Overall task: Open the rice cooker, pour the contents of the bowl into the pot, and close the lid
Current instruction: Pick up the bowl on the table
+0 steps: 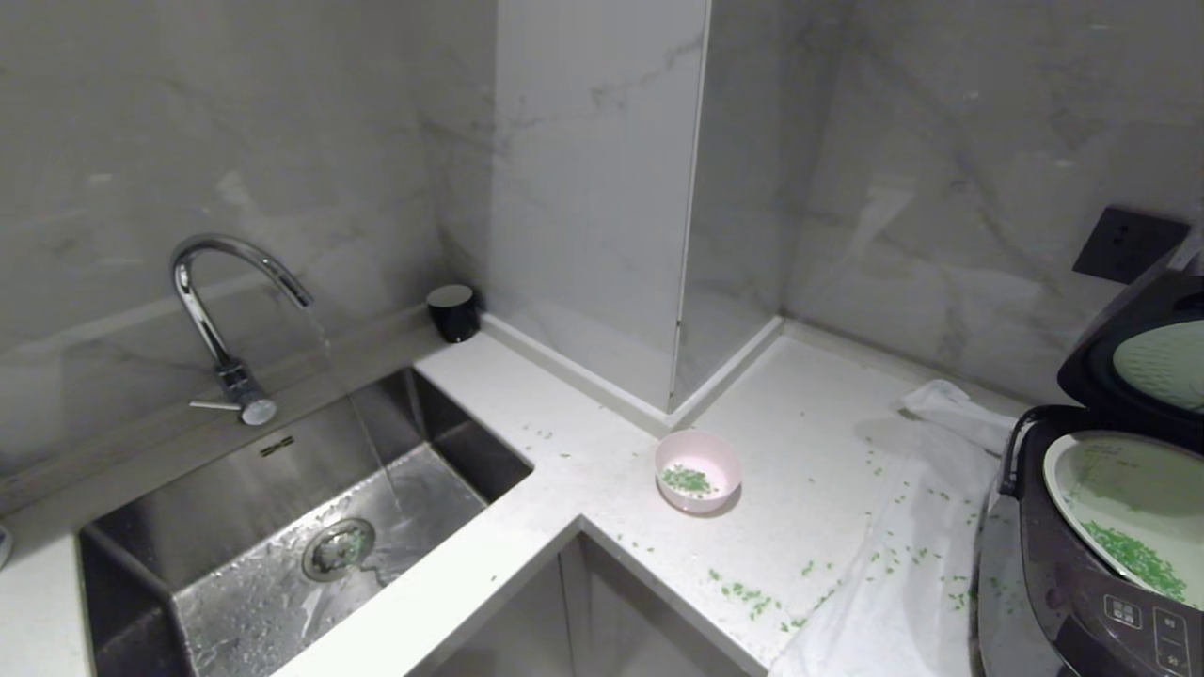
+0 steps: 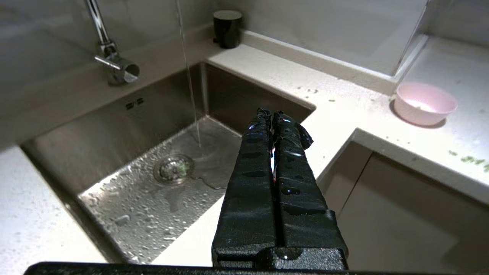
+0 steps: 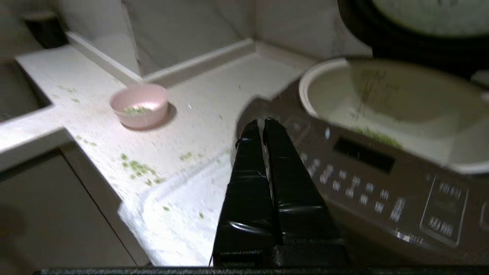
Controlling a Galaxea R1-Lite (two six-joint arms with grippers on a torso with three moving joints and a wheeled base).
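Pouring not done; hinged dark lid [image 1: 1143, 357] stands open.
Both pincers, left pincer [image 2: 272, 114] and right pincer [image 3: 259, 124], clenched, empty. Small pale pink bowl [image 3: 139, 104] ahead of the right pincer on the tabletop [image 1: 809, 442]; dark rice cooker [image 3: 382, 168] beside it. Next: right pincer reaches to the bowl.

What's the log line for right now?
lid: open | pot: some greens | bowl: on counter, some greens left | left pincer: shut, empty | right pincer: shut, empty

Your kitchen corner, tap running

You've got a chrome faucet [image 1: 218, 310] dribbling a thin stream into the wet steel sink [image 1: 282, 527], a black cup [image 1: 453, 311] in the corner behind it, a white cloth [image 1: 903, 583] draped over the counter [image 1: 527, 470] edge, and a dark outlet [image 1: 1129, 243] on the marble wall.
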